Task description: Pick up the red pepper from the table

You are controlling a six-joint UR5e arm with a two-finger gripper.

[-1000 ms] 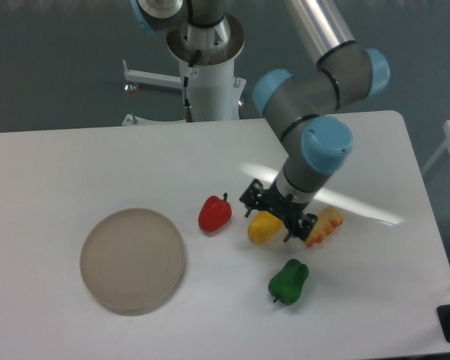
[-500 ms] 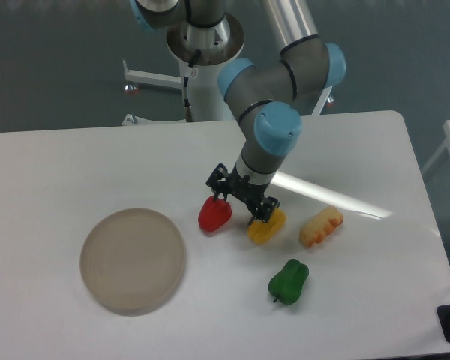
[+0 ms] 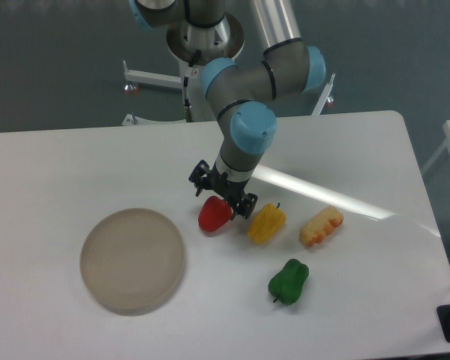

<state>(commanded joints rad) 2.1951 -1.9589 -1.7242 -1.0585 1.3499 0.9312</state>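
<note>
The red pepper (image 3: 213,217) is small and glossy and lies on the white table (image 3: 60,165) left of centre. My gripper (image 3: 224,198) hangs directly over the pepper's upper right part and hides its stem. The dark fingers stand apart, one at the upper left and one at the lower right, so the gripper is open. I cannot tell whether the fingertips touch the pepper.
A yellow pepper (image 3: 265,223) lies just right of the red one. An orange ridged toy (image 3: 321,226) lies further right. A green pepper (image 3: 288,281) lies toward the front. A round beige plate (image 3: 133,260) sits at the left. The robot's base (image 3: 207,67) stands behind the table.
The arm has swung left: the gripper went from above the yellow pepper and orange toy to above the red pepper. The objects have not moved.
</note>
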